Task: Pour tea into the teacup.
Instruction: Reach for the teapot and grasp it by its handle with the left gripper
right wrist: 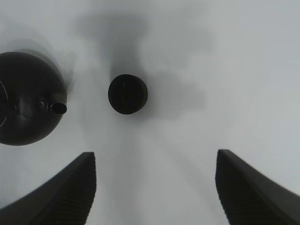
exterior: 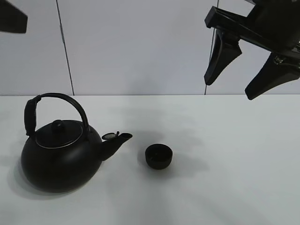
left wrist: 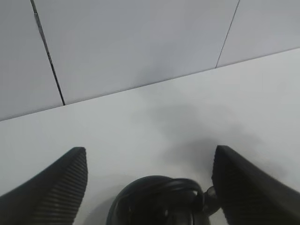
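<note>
Since the round black metal kettle [exterior: 61, 157] sat by the front left corner of the surface [exterior: 234, 164], its spout [exterior: 119, 140] just short of the tiny black handleless teacup [exterior: 159, 156], the wide-open, empty left tool [left wrist: 150, 153] needed to grasp the arched handle [exterior: 61, 99] centrally; the right tool [exterior: 228, 89] hung open, empty, beyond.

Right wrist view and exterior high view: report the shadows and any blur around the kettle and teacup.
Right wrist view: soft grey shadows spread over the table around the teacup; the kettle looks sharp along its outline. Exterior high view: crisp, with only faint shadows beside both.
</note>
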